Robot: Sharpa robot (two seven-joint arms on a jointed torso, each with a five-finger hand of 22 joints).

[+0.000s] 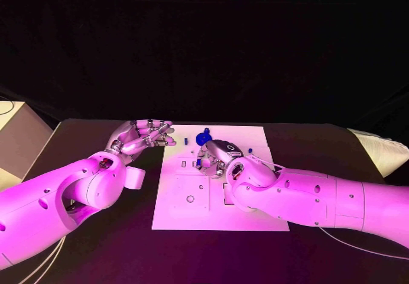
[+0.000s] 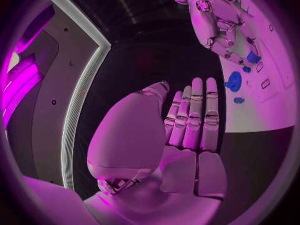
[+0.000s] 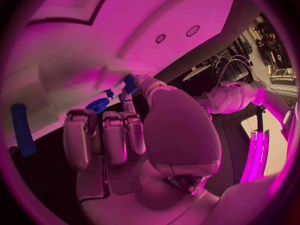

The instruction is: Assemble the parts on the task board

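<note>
Right hand at frame centre pinches a small blue part over the task board, I judge for seating, while I keep left hand fingers apart, empty.

My head camera looks steeply down on the task board from above and behind my arms. Each wrist camera sits close behind its own palm, facing along the fingers. All three views share the board's far end with its blue parts.
</note>
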